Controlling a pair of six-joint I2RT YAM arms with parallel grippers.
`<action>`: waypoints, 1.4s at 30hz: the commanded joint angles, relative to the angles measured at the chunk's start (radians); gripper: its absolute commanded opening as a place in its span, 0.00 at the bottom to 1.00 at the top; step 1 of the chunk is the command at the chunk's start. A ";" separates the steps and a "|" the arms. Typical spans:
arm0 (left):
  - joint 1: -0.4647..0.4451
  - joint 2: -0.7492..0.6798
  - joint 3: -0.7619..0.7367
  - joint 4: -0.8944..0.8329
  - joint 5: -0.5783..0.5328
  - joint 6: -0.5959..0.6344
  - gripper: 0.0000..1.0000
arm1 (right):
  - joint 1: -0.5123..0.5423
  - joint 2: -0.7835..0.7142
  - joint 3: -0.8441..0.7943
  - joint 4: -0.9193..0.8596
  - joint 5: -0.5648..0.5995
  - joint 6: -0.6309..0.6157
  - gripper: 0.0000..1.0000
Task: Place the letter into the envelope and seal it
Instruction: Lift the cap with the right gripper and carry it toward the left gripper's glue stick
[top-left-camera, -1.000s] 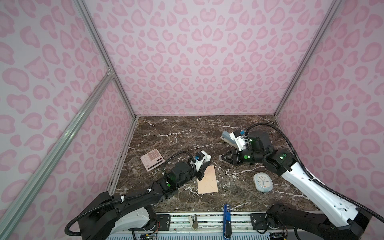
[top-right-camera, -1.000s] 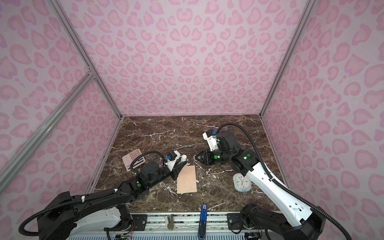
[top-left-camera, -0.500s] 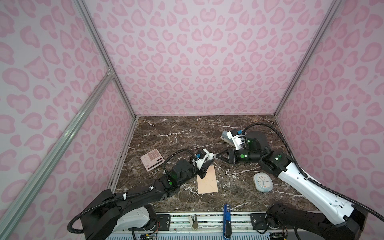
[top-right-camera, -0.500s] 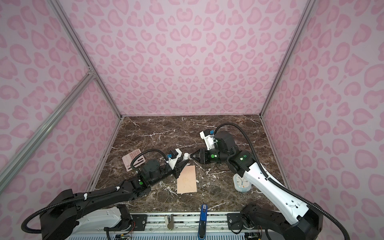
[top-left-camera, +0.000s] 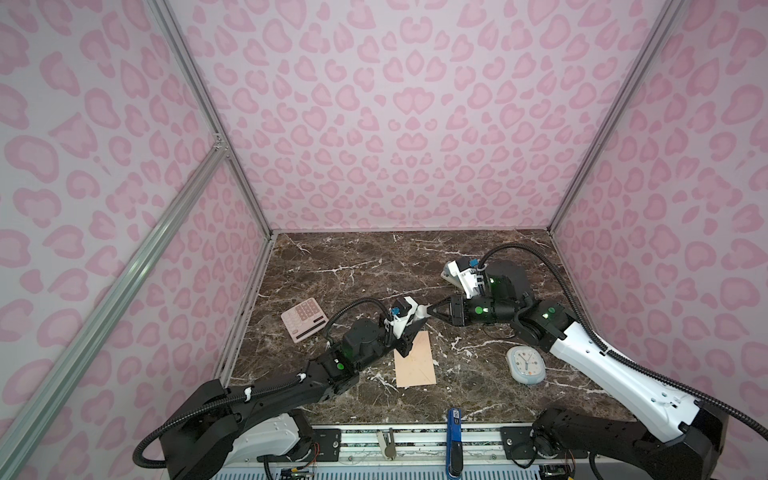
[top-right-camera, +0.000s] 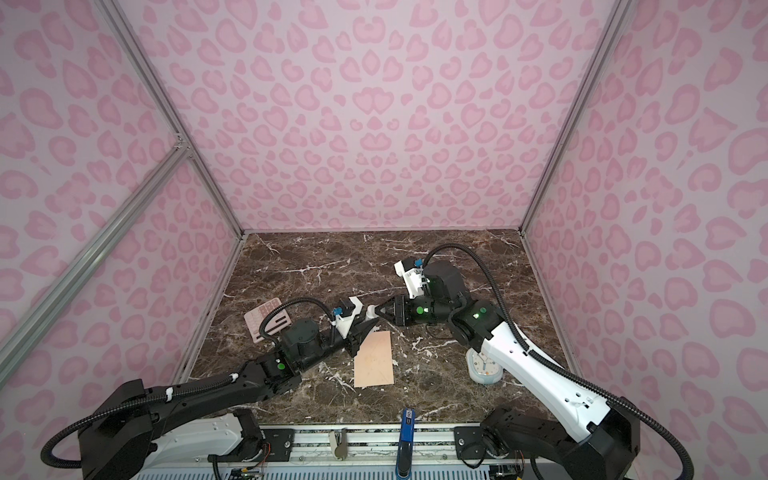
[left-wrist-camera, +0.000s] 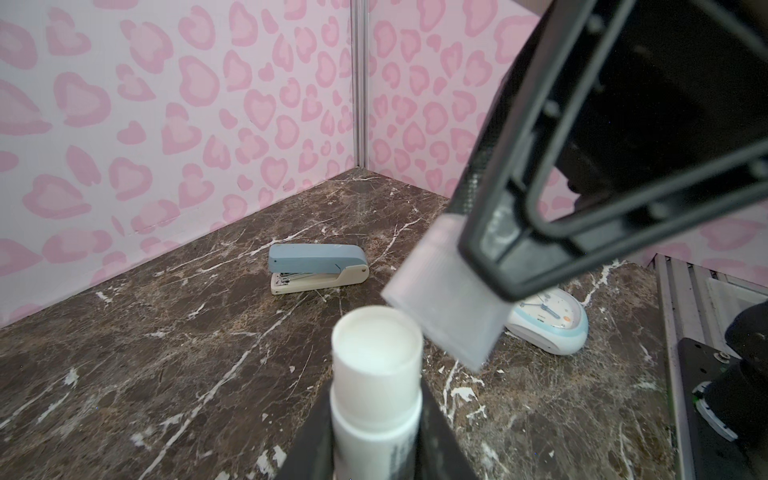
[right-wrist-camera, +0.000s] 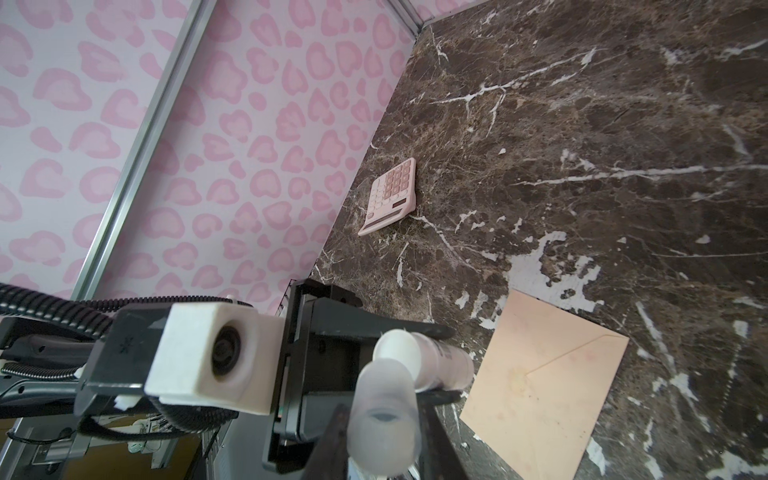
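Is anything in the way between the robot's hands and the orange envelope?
Nothing visible is in the way. The envelope lies bare, close by the left gripper. But both hands are full: the left gripper holds a glue stick and the right gripper holds its cap.

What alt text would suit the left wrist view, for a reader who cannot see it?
The left gripper holds an uncapped white glue stick, and the right gripper holds its translucent cap close to the open tip. Behind, a blue-grey stapler and a clock lie on the marble table.
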 joint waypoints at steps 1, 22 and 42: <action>0.001 -0.009 0.000 0.061 0.005 -0.003 0.04 | 0.001 0.004 -0.002 -0.005 0.014 -0.013 0.27; -0.015 0.024 0.010 0.063 0.041 -0.001 0.04 | 0.002 0.062 0.041 -0.011 -0.017 -0.024 0.27; -0.025 0.009 0.036 0.016 0.025 0.043 0.04 | 0.057 0.135 0.160 -0.193 0.058 -0.117 0.26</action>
